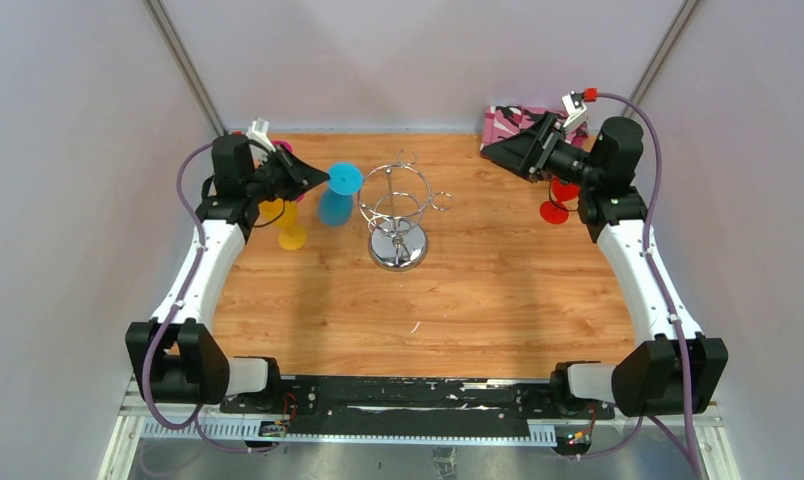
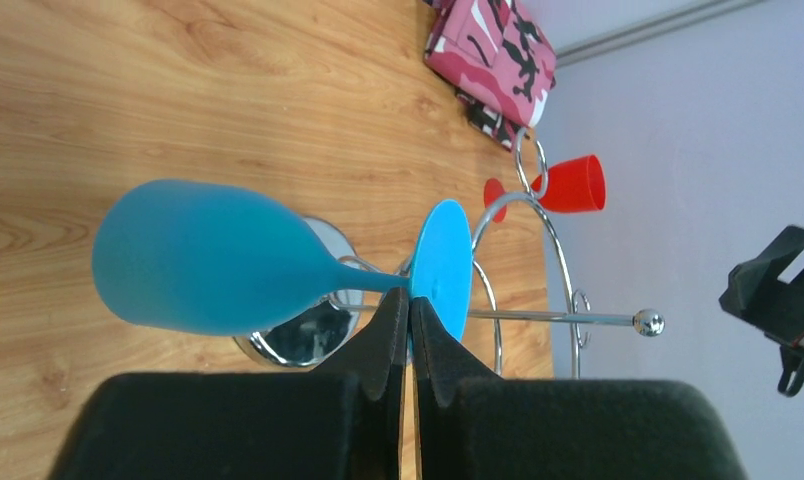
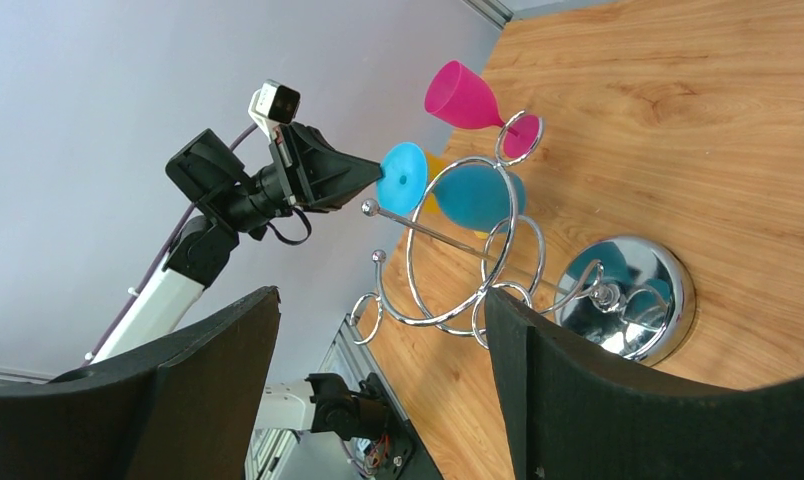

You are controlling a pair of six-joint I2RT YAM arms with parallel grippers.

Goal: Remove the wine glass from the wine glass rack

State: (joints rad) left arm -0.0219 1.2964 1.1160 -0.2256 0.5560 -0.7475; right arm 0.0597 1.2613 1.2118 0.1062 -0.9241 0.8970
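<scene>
Left of the wine glass rack (image 1: 398, 248), the blue wine glass (image 2: 208, 258) is held upside down, bowl toward the desk (image 1: 498, 300), foot beside the rack's wire ring. The left gripper (image 2: 409, 308) is clamped on the stem right at the foot. Whether the stem is out of its wire curl can't be told. Risks: the foot could get snagged on the curl and the rack tipped, or the thin stem twisted in the pinch. Right of the rack, the right gripper (image 1: 490, 150) is spread apart, nothing held.
</scene>
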